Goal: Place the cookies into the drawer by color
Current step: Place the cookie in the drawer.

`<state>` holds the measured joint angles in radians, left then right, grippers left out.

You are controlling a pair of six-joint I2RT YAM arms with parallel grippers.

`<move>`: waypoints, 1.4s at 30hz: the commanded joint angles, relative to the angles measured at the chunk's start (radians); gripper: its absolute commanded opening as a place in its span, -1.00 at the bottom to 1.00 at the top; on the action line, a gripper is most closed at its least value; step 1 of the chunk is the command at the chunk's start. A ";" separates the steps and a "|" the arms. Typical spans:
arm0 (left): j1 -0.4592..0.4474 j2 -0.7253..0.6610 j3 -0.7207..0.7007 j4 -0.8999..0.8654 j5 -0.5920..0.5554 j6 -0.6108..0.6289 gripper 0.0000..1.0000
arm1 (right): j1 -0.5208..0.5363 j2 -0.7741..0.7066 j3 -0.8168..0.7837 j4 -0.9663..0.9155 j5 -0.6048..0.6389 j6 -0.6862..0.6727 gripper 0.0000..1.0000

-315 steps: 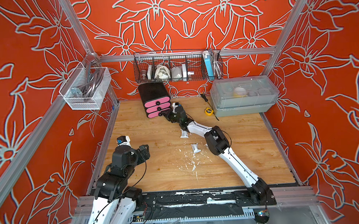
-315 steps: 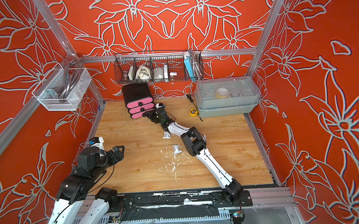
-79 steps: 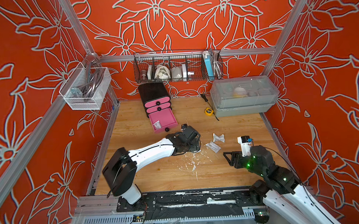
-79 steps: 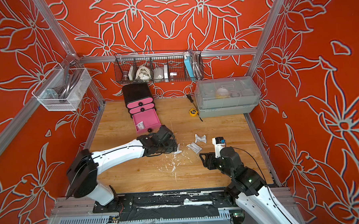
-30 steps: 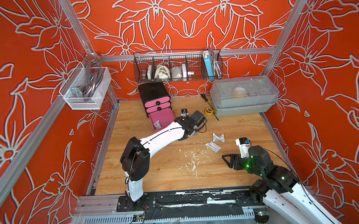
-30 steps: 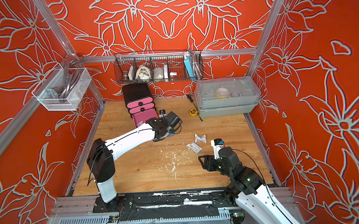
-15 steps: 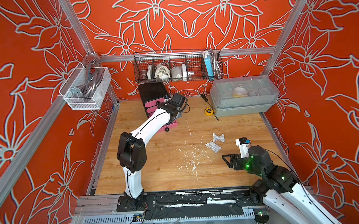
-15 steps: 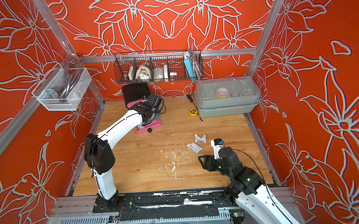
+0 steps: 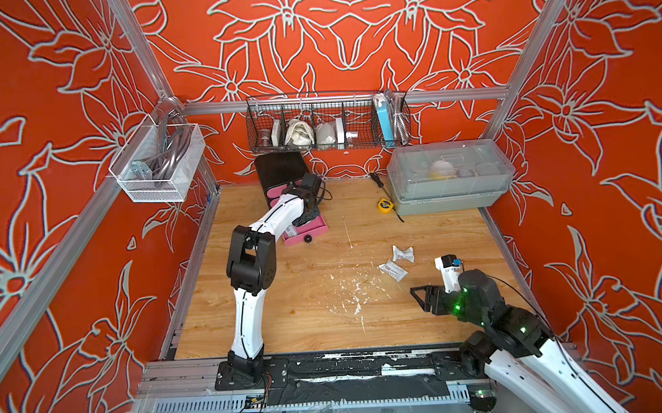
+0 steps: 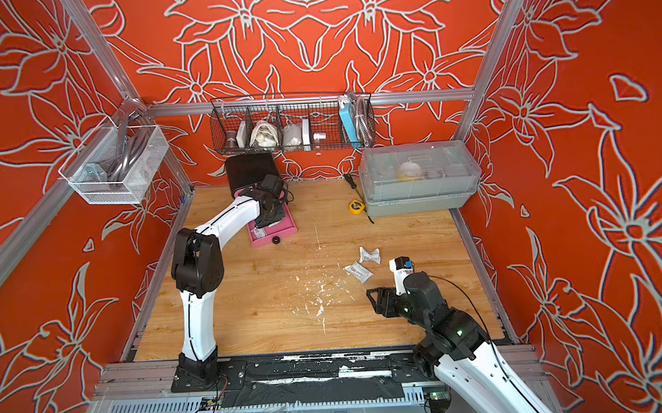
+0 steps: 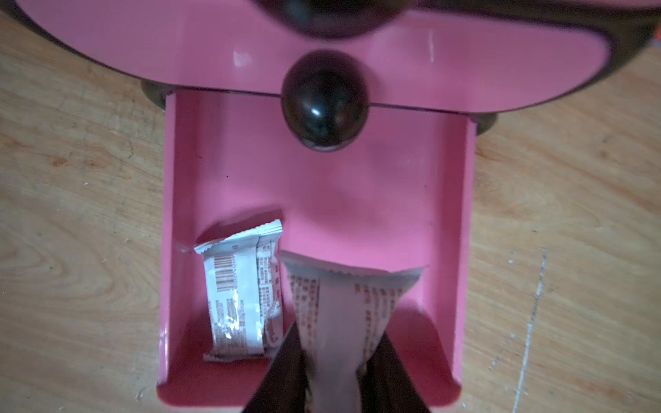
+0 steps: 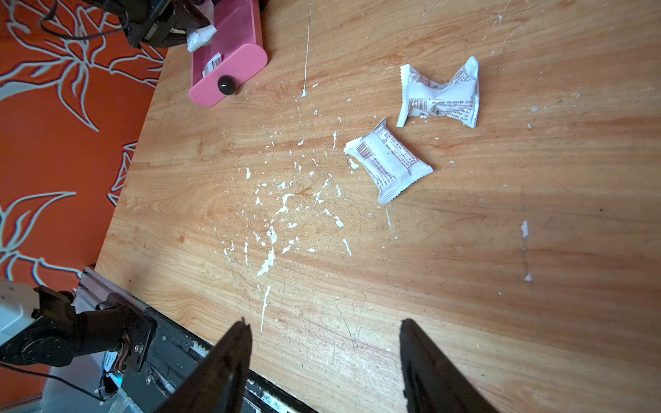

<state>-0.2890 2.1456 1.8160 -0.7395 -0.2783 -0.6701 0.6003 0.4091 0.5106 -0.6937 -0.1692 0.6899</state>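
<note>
Left hand (image 11: 336,357) clenched on a white cookie (image 11: 343,304) above the open pink drawer (image 11: 454,214) by the surface's (image 12: 465,268) far left corner; a second cookie (image 11: 239,296) already lies inside; a flat packet (image 12: 388,164) and a crumpled packet (image 12: 440,93) wait toward the right edge, near the released right hand (image 12: 322,339).

The chest (image 9: 278,169) stands at the back of the tabletop (image 9: 307,323), left of middle, under the wire basket (image 9: 327,123) on the back wall. Its lowest drawer (image 9: 315,229) is pulled out toward the front. One cookie (image 11: 238,296) lies in the drawer against a side wall. Beside it the left pincer (image 11: 338,336) grips a second cookie (image 11: 343,304) over the drawer floor. A third cookie (image 9: 402,254) and a fourth cookie (image 9: 393,270) lie close together right of middle, in front of the lidded box (image 9: 449,175). The tape measure (image 9: 384,205) sits just left of that box. The right pincer (image 12: 323,321) hangs in front of those two.
</note>
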 commanded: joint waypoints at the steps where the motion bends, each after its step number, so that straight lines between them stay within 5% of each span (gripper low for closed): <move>1: 0.014 0.032 0.000 0.018 0.039 -0.002 -0.45 | -0.002 -0.008 0.021 -0.024 0.010 -0.017 0.38; 23: 0.032 -0.027 -0.146 0.105 0.026 0.015 -0.10 | -0.002 -0.019 0.013 -0.032 0.008 0.000 0.38; 33: 0.031 -0.174 -0.184 0.085 0.005 0.025 -0.05 | -0.001 -0.038 0.015 -0.040 0.010 0.004 0.38; 37: 0.019 -0.255 -0.213 0.083 0.079 0.009 -0.08 | -0.002 -0.040 0.019 -0.041 0.024 0.001 0.39; 42: -0.089 -0.378 -0.289 0.107 0.131 -0.032 -0.12 | -0.001 -0.036 0.016 -0.031 0.039 0.004 0.39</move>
<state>-0.3038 1.8378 1.5646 -0.6258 -0.1955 -0.6708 0.6003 0.3771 0.5106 -0.7216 -0.1574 0.6914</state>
